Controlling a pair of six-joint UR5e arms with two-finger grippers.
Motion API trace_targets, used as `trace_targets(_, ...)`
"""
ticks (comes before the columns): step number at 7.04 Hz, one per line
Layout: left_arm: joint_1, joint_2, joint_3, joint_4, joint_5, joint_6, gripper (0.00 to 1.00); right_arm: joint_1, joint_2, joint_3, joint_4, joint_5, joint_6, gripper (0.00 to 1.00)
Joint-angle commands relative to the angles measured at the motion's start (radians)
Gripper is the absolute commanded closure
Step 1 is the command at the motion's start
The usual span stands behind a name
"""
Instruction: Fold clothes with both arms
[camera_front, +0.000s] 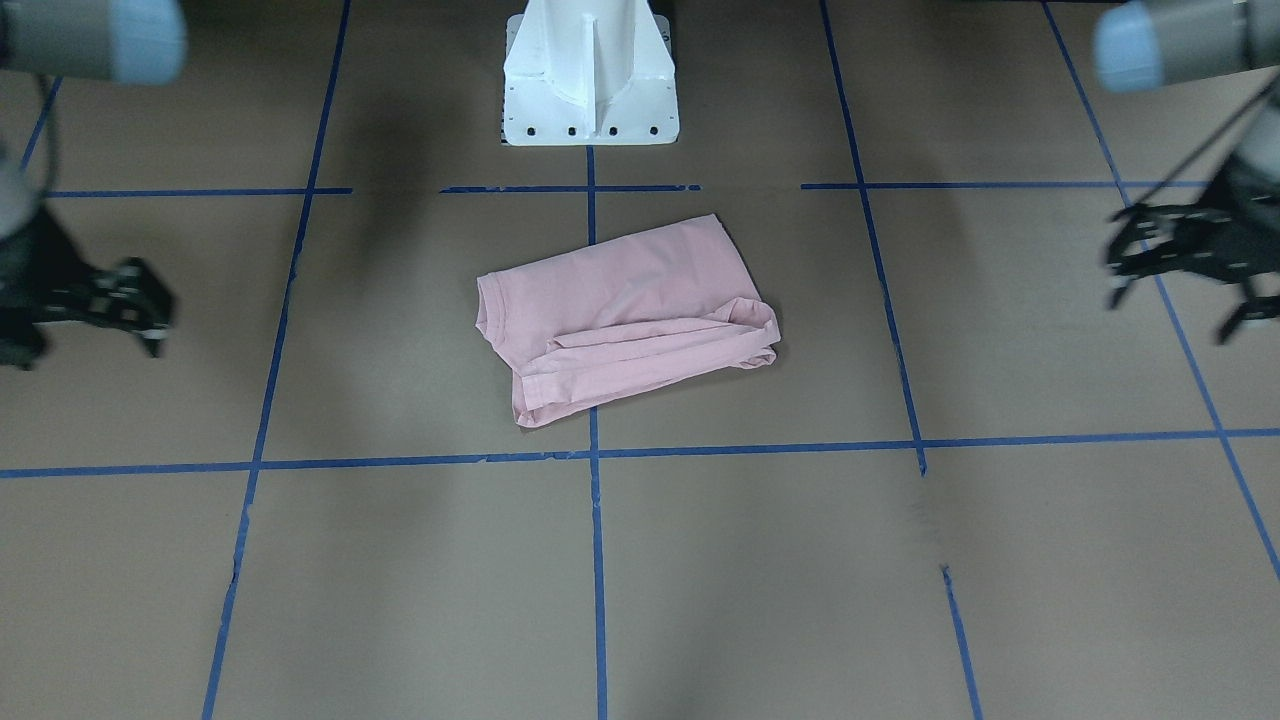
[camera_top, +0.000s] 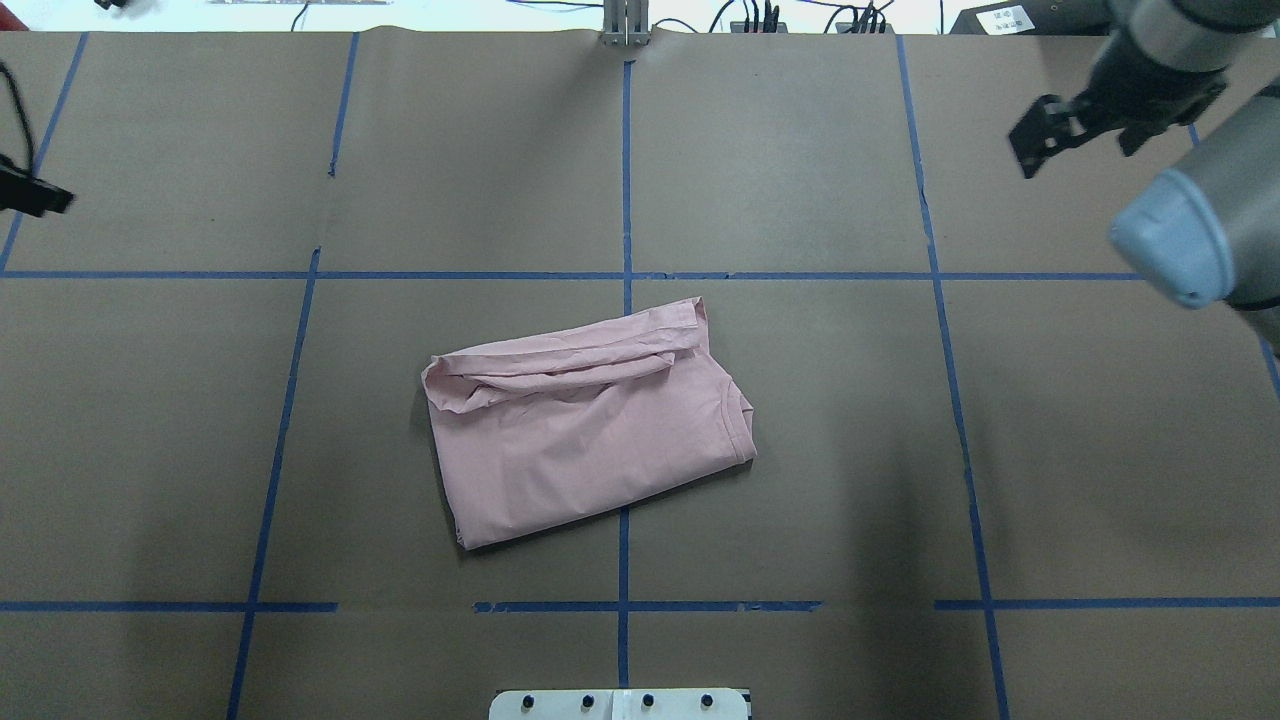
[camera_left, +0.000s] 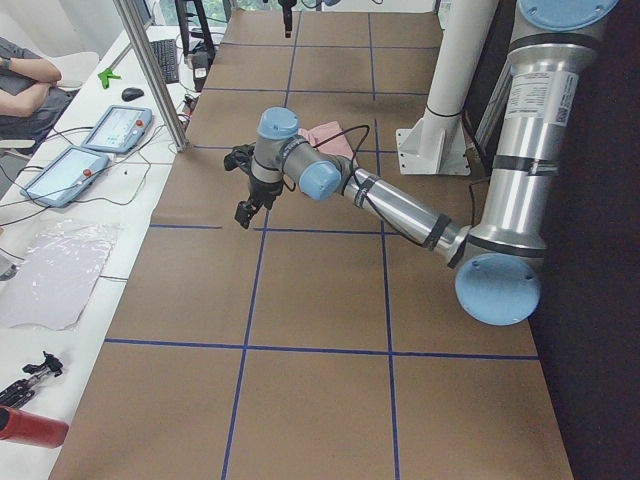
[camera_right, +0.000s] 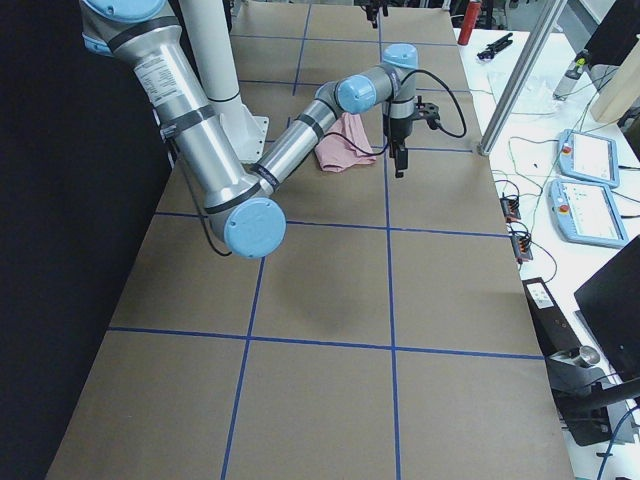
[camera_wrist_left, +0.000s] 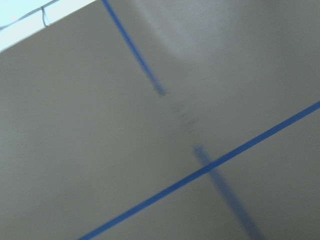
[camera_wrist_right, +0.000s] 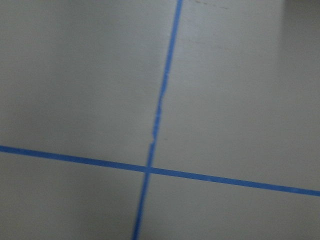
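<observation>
The pale pink T-shirt (camera_front: 630, 310) lies folded into a rough rectangle at the table's centre, plain side up, with a rolled fold along its edge farthest from the robot (camera_top: 560, 365). No print shows. My left gripper (camera_front: 1175, 300) hovers far out to the shirt's side, open and empty; only its tip shows at the overhead view's left edge (camera_top: 30, 192). My right gripper (camera_top: 1075, 140) hovers far out on the other side, open and empty, and also shows in the front view (camera_front: 148, 305). Both wrist views show brown table and blue tape.
The white pedestal base (camera_front: 590, 90) stands just behind the shirt on the robot's side. Blue tape lines (camera_top: 625, 275) grid the brown table. Beyond the far edge are a metal post (camera_left: 150, 70), tablets (camera_left: 115, 125), cables and a seated person (camera_left: 25, 85).
</observation>
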Motion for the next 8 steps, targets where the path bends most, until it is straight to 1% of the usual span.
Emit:
trace_targets(1,-0.286,0.046,0.163,0.052,-0.105,0.381,0.0,0.228,-0.249,-0.024,-0.003,0.083,-0.375,0.0)
trace_targets(2,-0.316,0.1,0.199,0.048,-0.152,0.379,0.0,0.258,-0.329,-0.061,0.0,0.08,-0.375,0.0)
trace_targets(3,-0.318,0.134,0.237,0.045,-0.151,0.349,0.0,0.28,-0.372,-0.096,0.005,0.09,-0.382,0.0)
trace_targets(4,-0.336,0.154,0.311,0.019,-0.154,0.351,0.0,0.307,-0.432,-0.095,0.058,0.109,-0.4,0.0)
trace_targets(5,-0.383,0.151,0.317,0.003,-0.15,0.344,0.0,0.321,-0.521,-0.099,0.183,0.125,-0.432,0.0)
trace_targets(6,-0.384,0.159,0.325,0.006,-0.156,0.344,0.0,0.335,-0.578,-0.106,0.262,0.131,-0.431,0.0)
trace_targets(7,-0.384,0.162,0.325,0.006,-0.195,0.342,0.0,0.355,-0.625,-0.11,0.302,0.148,-0.437,0.0)
trace_targets(8,-0.384,0.161,0.324,0.047,-0.261,0.301,0.0,0.379,-0.644,-0.119,0.336,0.16,-0.443,0.0)
